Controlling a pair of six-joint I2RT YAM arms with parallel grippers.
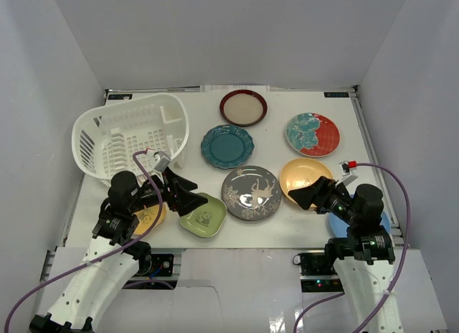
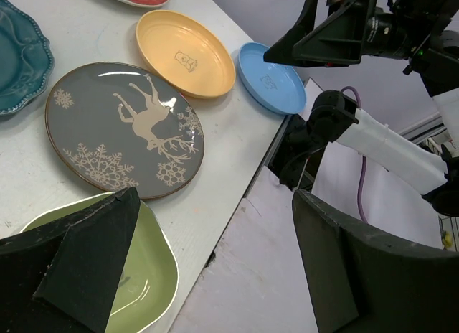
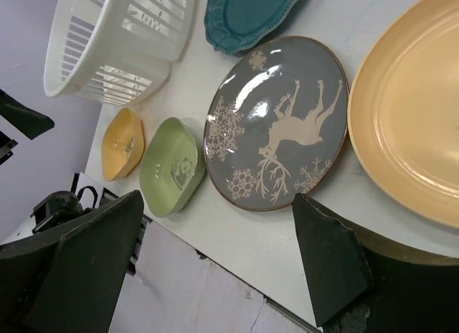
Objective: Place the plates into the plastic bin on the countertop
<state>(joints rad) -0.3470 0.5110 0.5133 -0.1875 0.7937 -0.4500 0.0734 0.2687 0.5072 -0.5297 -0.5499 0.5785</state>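
The white surface [image 1: 269, 143] fills the middle of the top view, boxed in by plain white walls [image 1: 229, 31], with a metal rail [image 1: 366, 146] down its right edge. The plastic bin [image 1: 90, 148] stands at the upper left. All the plates lie outside it: red-rimmed cream [image 1: 244, 107] at top centre, scalloped teal [image 1: 227, 146] below it, teal-and-red [image 1: 312, 134] to the right, and the grey reindeer plate [image 1: 249, 192] in the middle. The left hand [image 1: 192, 195] hangs spread wide and empty above the green plate [image 1: 204, 217], and its arm covers part of the small yellow plate [image 3: 122, 143]. The right hand [image 1: 301, 191], also spread and empty, overlaps the orange-yellow plate [image 1: 297, 174]. The light blue plate [image 2: 271, 78] is at the near right edge, mostly hidden under that arm. Purple cables [image 1: 401, 189] loop from both wrists.
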